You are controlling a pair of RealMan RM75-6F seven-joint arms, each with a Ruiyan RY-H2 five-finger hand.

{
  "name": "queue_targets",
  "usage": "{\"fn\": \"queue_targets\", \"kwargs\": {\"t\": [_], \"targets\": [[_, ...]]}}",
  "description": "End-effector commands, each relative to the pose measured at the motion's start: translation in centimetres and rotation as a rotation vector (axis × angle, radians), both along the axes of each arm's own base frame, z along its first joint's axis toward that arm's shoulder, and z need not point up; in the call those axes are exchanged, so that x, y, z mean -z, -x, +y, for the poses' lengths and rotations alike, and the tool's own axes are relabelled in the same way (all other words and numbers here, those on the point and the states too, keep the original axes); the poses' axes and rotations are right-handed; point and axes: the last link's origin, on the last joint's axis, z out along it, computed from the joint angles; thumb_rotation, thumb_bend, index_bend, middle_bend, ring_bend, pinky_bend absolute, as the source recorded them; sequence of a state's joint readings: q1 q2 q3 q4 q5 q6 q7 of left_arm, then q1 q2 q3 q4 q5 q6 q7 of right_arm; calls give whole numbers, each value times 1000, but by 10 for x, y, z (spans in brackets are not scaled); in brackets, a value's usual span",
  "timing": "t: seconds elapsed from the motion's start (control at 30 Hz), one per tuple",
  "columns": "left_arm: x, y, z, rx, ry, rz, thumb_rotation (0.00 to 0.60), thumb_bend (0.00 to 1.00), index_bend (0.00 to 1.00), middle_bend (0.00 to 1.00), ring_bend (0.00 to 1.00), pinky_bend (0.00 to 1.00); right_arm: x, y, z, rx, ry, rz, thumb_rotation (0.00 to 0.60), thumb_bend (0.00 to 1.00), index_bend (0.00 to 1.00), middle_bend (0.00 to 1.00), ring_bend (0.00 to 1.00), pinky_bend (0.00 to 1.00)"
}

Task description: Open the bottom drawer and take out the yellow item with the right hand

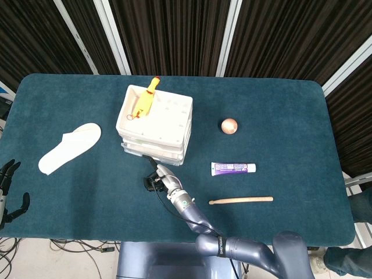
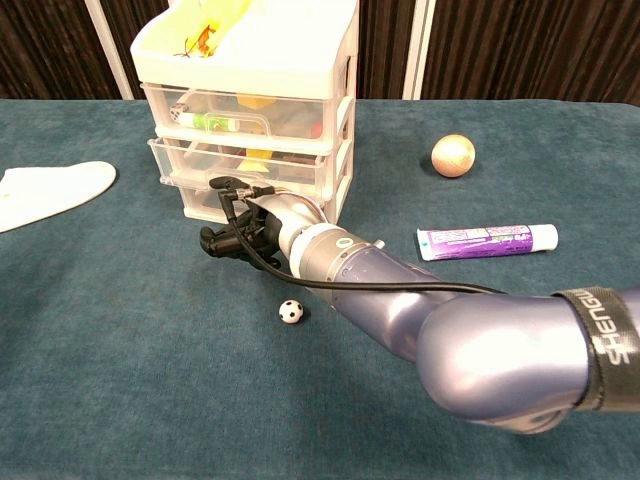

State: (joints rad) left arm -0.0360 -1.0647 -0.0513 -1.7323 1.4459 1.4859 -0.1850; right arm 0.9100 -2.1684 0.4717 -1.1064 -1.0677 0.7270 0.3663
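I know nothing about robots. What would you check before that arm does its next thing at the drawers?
1. Right hand at the lower front of the white plastic drawer unit: ok.
2. Hand has a firm hold on the middle drawer's handle: cannot tell, the fingers hide it.
3. Middle drawer open far enough to reach in: not yet, it is only slightly open.
4. Drawer unit standing upright: ok.
5. Small black-and-white ball clear of the arm: ok, but it lies close beside the forearm.
6. Left hand out of the way: ok, off at the table's edge, holding nothing.
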Motion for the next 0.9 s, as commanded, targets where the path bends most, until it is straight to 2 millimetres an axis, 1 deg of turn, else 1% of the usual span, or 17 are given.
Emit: {"fn": "queue_targets", "kwargs": {"t": [0.03, 0.3, 0.57, 0.77, 0.9], "targets": [[0, 0, 0, -1, 0, 0, 600, 514, 15, 0, 0, 0, 0, 2, 4, -5, -3, 1, 600, 625, 93, 874, 931, 990], [0, 0, 0, -2, 2, 2, 600, 514, 15, 0, 0, 0, -1, 6, 19, -12, -20, -8, 600, 625, 93, 874, 931, 990], [0, 0, 0, -1, 3, 2, 600, 514, 14, 0, 0, 0, -4, 7, 29, -20, -23, -9, 600, 625, 93, 875, 930, 990], [1, 0, -1, 2, 5, 1, 600, 514, 13, 0, 0, 0, -2, 12, 43, -49, -25, 18, 600, 625, 93, 875, 930, 990], [1, 0, -1, 2, 4, 1, 600, 514, 13, 0, 0, 0, -3, 15, 48, -62, -11, 29, 600, 625, 94, 875, 930, 990]]}}
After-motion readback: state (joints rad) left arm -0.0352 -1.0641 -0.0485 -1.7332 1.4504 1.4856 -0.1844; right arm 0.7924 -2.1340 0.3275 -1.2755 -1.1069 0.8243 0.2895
